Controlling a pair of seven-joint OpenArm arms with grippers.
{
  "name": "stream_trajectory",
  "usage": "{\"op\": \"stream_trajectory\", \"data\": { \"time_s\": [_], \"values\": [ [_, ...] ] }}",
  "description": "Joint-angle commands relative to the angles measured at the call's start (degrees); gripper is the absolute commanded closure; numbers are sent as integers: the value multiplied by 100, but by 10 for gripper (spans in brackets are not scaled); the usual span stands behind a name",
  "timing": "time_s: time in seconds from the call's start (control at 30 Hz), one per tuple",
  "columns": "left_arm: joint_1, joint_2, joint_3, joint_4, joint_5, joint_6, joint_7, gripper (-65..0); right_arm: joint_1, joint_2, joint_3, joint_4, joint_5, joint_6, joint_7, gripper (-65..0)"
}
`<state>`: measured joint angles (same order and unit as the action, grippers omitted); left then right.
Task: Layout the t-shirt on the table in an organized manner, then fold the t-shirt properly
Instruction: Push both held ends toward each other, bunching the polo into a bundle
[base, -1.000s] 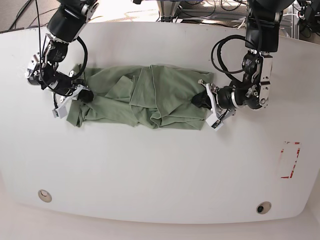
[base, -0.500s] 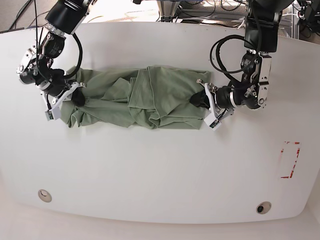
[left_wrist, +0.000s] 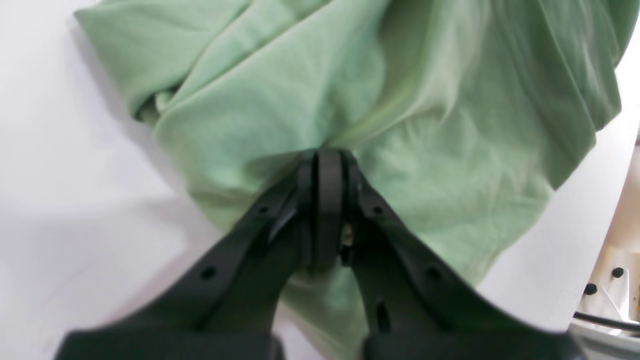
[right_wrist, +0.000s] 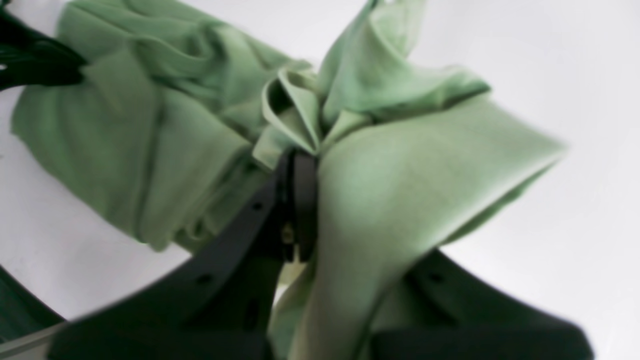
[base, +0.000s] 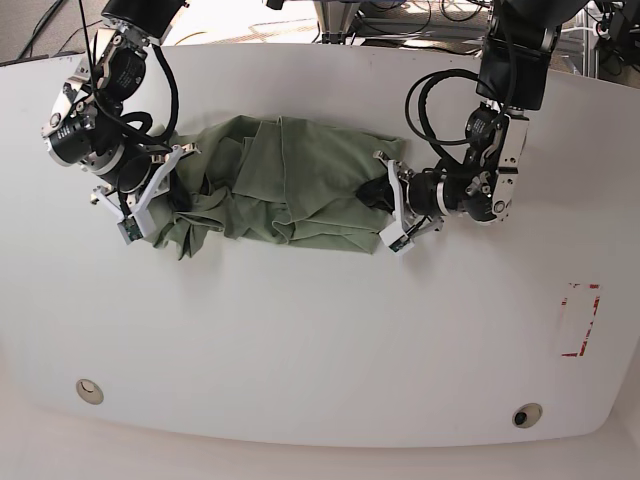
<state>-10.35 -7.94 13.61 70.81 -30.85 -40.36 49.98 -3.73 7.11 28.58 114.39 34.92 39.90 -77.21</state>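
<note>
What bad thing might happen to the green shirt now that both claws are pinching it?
The t-shirt is bunched between the left claw and right claw, so lifting may keep it crumpled. Each pinches only a small fold, which might slip free. Loose cloth could drag across the table.

I see both arms black with silver-grey wrist housings, looped black cables alongside. Left gripper fingers matte black, small round holes. Right gripper likewise black; white brackets behind jaws.
</note>
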Motion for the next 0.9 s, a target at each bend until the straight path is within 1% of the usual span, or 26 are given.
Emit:
{"op": "stream_trajectory", "data": {
  "time_s": [0.0, 0.13, 0.27, 0.33, 0.47, 0.6, 0.7, 0.87],
  "values": [
    [-7, 104, 50, -17, 259, 36, 299, 0, 34, 40, -207, 108, 73, 10, 42, 0],
    [-16, 219, 50, -17, 259, 36, 299, 0, -89, 23, -559, 126, 82, 10, 42, 0],
    [-16, 368, 50, -17, 259, 260, 299, 0, -98, 14, -911, 126, 82, 10, 42, 0],
    [-16, 430, 50, -17, 259, 330, 299, 0, -98, -65, -1025, 126, 91, 10, 42, 0],
    [-16, 544, 50, -17, 259, 418, 299, 0, -80, -259, -1060, 126, 126, 10, 42, 0],
    [-16, 579, 50, -17, 259, 541, 290, 0, -63, -408, -1122, 126, 100, 10, 42, 0],
    [-16, 711, 42, -17, 259, 638, 282, 0, -27, -452, -1218, 126, 91, 10, 42, 0],
    [-16, 746, 33, -17, 259, 700, 273, 0, -1, -478, -1420, 117, 73, 10, 59, 0]
  ]
}}
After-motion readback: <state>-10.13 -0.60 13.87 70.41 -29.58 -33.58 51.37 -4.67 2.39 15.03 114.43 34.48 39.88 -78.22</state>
